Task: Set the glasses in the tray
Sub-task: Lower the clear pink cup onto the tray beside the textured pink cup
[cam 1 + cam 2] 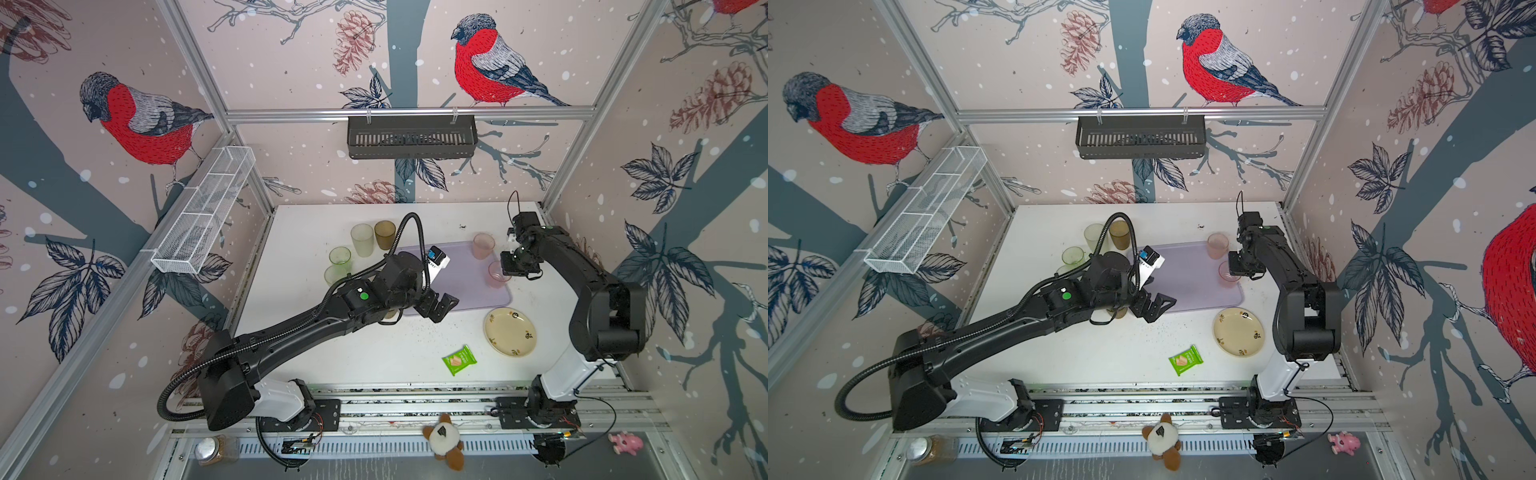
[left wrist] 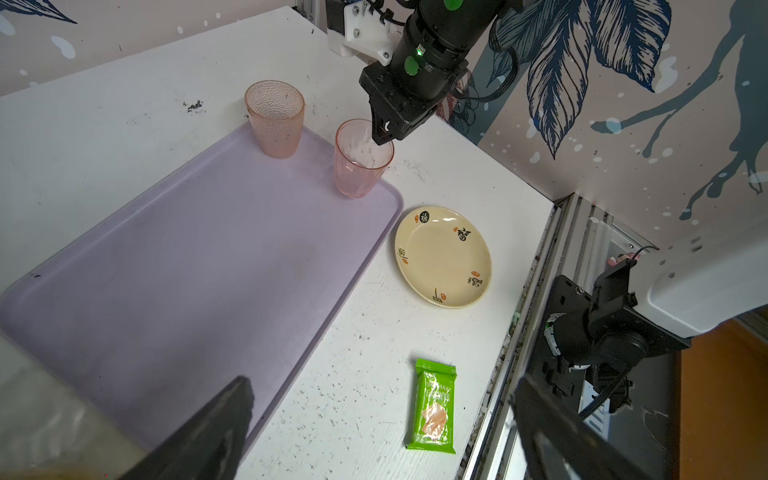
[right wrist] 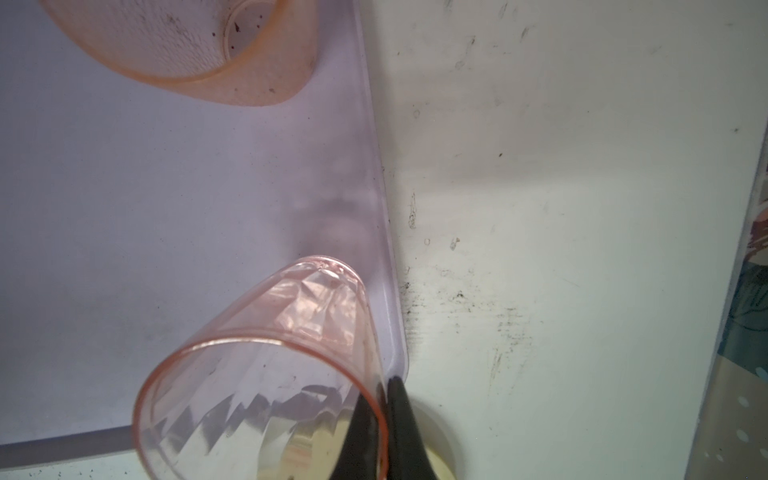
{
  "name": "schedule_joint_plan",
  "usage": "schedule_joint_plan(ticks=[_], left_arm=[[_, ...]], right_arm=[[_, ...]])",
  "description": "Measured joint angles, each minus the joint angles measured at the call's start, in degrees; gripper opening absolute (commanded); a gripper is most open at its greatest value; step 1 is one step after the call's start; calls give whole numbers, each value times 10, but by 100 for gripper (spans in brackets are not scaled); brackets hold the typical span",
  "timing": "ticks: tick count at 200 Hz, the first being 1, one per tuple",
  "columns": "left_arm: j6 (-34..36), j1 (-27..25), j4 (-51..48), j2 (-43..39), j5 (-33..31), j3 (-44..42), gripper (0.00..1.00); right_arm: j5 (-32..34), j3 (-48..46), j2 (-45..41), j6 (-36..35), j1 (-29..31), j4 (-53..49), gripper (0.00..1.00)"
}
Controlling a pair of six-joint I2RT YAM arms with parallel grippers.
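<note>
Right wrist view: the right gripper [image 3: 384,392] is pinching the rim wall of a faceted pink tumbler [image 3: 257,365], with one black finger inside the mouth and one outside. The left wrist view shows this tumbler upright at the corner of the tray [image 2: 187,270] nearest the cream plate [image 2: 442,257]. Its base appears to rest on the lilac floor, just inside the low rim. A dimpled pink tumbler [image 2: 275,118] stands at the next corner.

In a top view, green tumblers [image 1: 340,257], a pale tumbler [image 1: 362,240] and an amber tumbler [image 1: 385,235] stand on the white table [image 1: 395,361] beside the tray. The left gripper [image 1: 439,306] hovers over the tray's near edge, spread wide and empty.

The tumblers look like thin, light plastic. They seem stiff enough for a rim pinch but likely to slip or tip, so gripping the wall just below the lip seems safest.
</note>
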Motion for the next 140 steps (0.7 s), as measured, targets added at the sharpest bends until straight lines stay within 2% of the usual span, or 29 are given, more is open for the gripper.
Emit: schedule_joint_plan(ticks=[140], left_arm=[[0,-4,0,7,-2,0,98]], right_arm=[[-4,12,38,0,-2,20,3]])
